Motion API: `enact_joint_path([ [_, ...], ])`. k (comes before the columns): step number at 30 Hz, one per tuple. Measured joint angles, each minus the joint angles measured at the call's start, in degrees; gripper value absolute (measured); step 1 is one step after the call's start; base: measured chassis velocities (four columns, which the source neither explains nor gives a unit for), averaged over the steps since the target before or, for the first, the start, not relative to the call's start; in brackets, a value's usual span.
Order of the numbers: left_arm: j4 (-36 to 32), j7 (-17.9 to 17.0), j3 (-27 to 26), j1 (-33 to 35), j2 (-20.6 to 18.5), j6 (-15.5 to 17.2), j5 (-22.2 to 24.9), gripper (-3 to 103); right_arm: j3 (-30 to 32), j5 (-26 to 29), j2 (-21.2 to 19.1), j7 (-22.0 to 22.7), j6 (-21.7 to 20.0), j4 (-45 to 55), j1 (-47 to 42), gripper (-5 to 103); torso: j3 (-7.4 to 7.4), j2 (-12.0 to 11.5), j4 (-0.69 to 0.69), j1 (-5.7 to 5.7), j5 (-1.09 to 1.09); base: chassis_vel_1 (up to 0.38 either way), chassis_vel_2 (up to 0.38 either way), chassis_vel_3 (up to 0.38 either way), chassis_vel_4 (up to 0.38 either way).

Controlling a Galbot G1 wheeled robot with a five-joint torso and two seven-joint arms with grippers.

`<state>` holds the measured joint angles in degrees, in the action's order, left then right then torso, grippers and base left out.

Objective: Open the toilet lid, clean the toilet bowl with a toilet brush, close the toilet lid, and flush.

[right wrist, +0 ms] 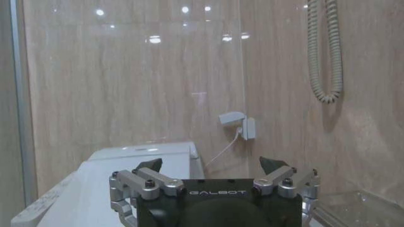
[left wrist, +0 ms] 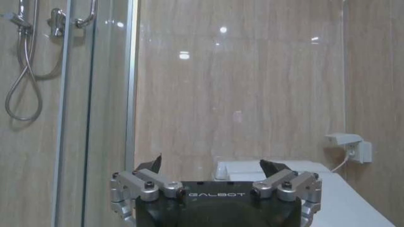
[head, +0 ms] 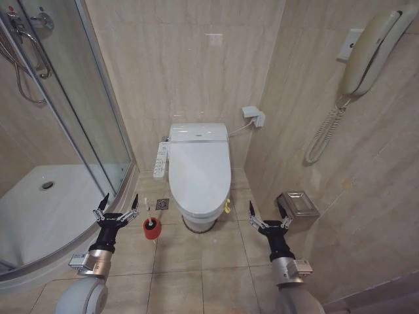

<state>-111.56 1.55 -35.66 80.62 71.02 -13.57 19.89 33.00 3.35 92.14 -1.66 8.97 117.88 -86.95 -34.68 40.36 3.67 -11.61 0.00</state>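
Observation:
The toilet lid [head: 199, 171] is a glossy white oval lying shut over the toilet, so the toilet bowl is hidden beneath it. The lid also shows in the left wrist view [left wrist: 341, 198] and the right wrist view [right wrist: 107, 189]. The toilet brush [head: 149, 216] stands on the tiled floor left of the toilet, its thin white handle rising from a small red holder cup [head: 152, 229]. My left gripper [head: 118, 204] hangs open just left of the brush, its fingers spread [left wrist: 211, 166]. My right gripper [head: 267, 210] is open on the toilet's right side, nothing between its fingers [right wrist: 211, 164].
A glass shower enclosure [head: 78, 131] with a white shower tray [head: 39, 209] fills the left. A control panel [head: 160, 161] sticks out on the toilet's left. A steel toilet-paper holder is mounted on the right wall, under a wall phone [head: 363, 55]. A floor drain [head: 162, 204] lies behind the brush.

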Motion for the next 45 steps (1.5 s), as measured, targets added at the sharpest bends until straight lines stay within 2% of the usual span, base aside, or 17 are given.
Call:
enact_joint_path([
  [32, 0.0, 0.0, 0.0, 0.0, 0.0, 0.0, 0.0, 100, 1.2, 0.0, 0.0, 0.1, 2.1, 0.7, -1.4, 100, 0.01, 0.0, 0.00, 0.03, 0.01, -0.053, 0.059, 0.052, -0.050],
  [45, 0.0, 0.0, 0.0, 0.0, 0.0, 0.0, 0.0, 100, 1.5, -2.0, 0.0, 4.6, 2.0, -0.3, -0.2, 100, -0.03, 0.0, 0.00, -0.08, 0.00, -0.096, 0.098, 0.102, -0.116],
])
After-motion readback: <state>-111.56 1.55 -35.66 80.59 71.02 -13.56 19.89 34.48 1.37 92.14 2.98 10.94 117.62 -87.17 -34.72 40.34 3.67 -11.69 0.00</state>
